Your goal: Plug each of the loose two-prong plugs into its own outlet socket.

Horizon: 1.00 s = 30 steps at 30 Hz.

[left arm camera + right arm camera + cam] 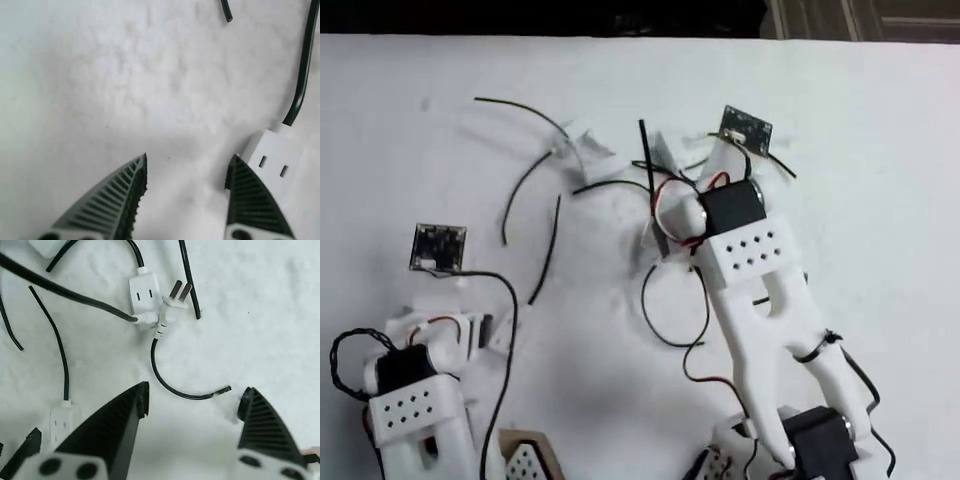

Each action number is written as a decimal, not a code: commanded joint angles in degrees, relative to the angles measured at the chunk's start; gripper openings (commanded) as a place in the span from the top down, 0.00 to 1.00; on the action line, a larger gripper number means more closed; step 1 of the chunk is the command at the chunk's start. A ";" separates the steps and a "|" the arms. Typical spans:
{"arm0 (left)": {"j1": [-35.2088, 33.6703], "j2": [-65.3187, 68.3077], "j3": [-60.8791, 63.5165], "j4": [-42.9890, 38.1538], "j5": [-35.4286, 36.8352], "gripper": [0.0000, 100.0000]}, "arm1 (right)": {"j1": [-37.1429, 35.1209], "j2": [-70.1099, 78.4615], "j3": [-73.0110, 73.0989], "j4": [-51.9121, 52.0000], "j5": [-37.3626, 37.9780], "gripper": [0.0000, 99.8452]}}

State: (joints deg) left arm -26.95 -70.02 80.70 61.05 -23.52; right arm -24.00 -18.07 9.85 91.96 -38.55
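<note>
Left gripper (189, 160) jaws spread, an outlet socket (274, 161) just beside one jaw, contact unclear; right gripper (196, 388) likewise agape, judged poised for the two-prong plug (171, 304) lying farther off, unplugged, beside a second outlet socket (144, 292).

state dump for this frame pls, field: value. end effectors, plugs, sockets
left end effector: open, empty
nearest item: white socket on a black cord, beside one finger, both slots empty
right end effector: open, empty
loose plug: lying on the table, prongs bare
second socket: right beside that plug, slots empty
plugged in: none visible
</note>
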 commanded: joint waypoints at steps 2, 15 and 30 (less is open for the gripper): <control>-0.31 -0.66 -0.18 -1.14 -0.62 0.74 | -0.13 -3.74 -1.85 0.92 12.31 0.74; -0.40 -0.66 -0.09 -1.32 -0.62 0.74 | -0.66 -8.48 7.03 6.02 68.22 0.74; -0.40 -0.66 0.00 -1.41 -0.62 0.74 | 5.23 -13.49 36.75 -38.20 119.03 0.74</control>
State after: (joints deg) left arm -26.95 -70.02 80.88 60.70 -23.52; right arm -20.22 -29.93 43.60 62.59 76.35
